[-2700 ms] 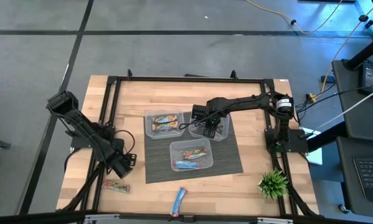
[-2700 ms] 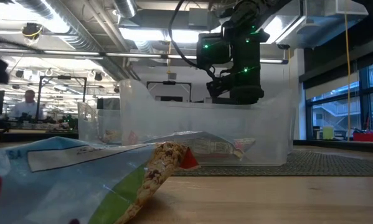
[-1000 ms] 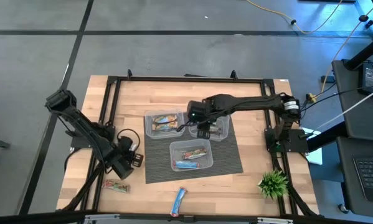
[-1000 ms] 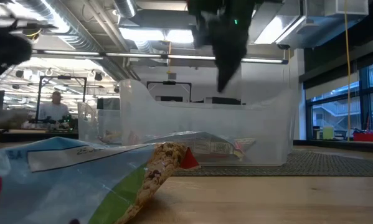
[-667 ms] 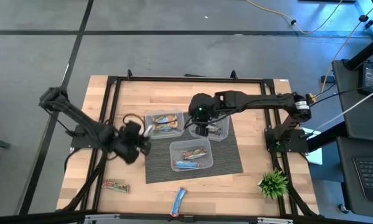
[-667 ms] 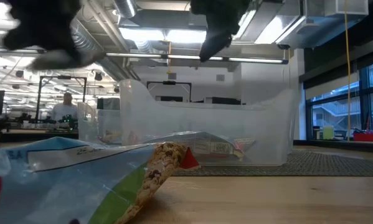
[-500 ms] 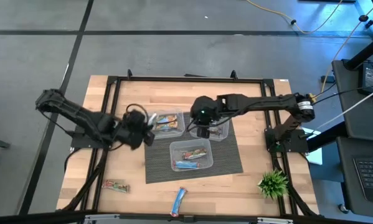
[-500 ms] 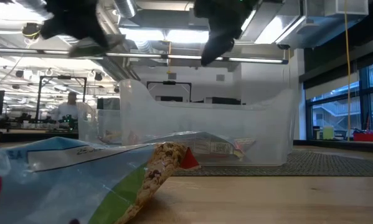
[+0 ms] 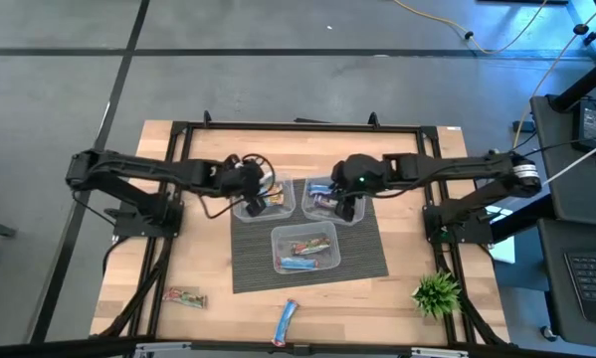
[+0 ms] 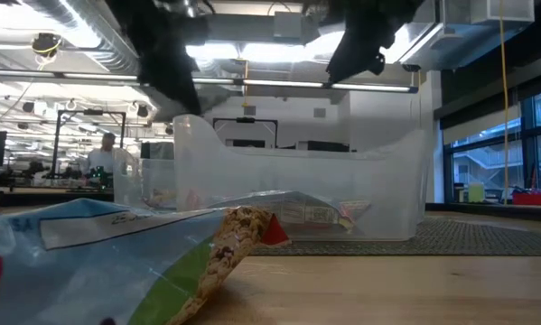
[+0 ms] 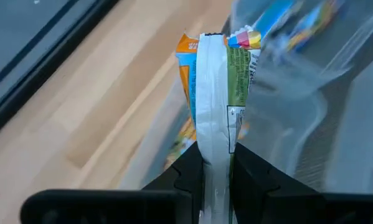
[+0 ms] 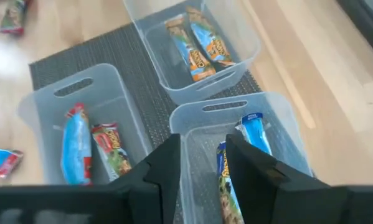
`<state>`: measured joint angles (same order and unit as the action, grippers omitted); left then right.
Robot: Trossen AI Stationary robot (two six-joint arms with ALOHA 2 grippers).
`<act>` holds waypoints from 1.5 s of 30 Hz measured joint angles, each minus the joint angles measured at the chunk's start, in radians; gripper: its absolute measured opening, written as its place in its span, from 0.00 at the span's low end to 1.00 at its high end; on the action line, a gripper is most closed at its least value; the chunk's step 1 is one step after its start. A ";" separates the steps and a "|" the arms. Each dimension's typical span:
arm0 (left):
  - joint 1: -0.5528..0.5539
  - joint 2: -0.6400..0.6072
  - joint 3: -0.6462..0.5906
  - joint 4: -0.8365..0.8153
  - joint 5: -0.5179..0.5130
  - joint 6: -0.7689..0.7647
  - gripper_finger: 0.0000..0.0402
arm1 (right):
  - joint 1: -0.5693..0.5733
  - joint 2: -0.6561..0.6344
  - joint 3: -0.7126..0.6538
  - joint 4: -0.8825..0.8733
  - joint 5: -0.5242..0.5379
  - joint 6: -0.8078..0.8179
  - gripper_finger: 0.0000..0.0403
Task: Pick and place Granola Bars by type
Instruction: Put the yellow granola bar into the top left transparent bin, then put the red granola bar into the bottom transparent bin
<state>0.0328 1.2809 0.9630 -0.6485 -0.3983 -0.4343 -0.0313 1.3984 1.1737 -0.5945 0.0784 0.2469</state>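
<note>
Gently lower the orange-and-green foil-wrapped granola bar (image 11: 214, 93), clamped between the left fingers (image 11: 251, 174), into the clear plastic tub (image 9: 278, 215) below. Release low. Keep the right fingers (image 12: 251, 165), apart and empty, aside.

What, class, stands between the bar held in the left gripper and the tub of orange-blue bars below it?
Nothing visible does. The left gripper grips a wrapped bar on edge right above the open tub. The two bars already inside lie flat on its floor.

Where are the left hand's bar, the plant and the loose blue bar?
Bar in left hand (image 11: 214, 118): left wrist view, wrapper's middle.
Potted plant (image 9: 437, 294): high view, its leaves.
Loose blue bar (image 9: 286, 322): high view, wrapper's middle.
</note>
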 joint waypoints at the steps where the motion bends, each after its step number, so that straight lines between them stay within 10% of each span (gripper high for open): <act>1: 0.012 0.022 0.000 0.003 0.003 0.025 0.14 | 0.004 -0.011 -0.006 0.002 0.000 0.011 0.33; 19: 0.057 0.261 0.000 0.022 -0.002 0.089 0.14 | 0.017 -0.007 -0.036 -0.002 0.000 -0.015 0.32; 38: 0.057 0.221 0.036 -0.003 -0.009 0.028 0.39 | 0.017 -0.007 -0.036 -0.003 0.000 -0.049 0.32; 45: -0.027 0.136 0.082 -0.004 0.165 -0.110 0.40 | 0.014 -0.006 -0.036 -0.005 0.000 -0.047 0.32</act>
<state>0.0061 1.4167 1.0454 -0.6529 -0.2333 -0.5443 -0.0177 1.3921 1.1378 -0.5992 0.0784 0.1994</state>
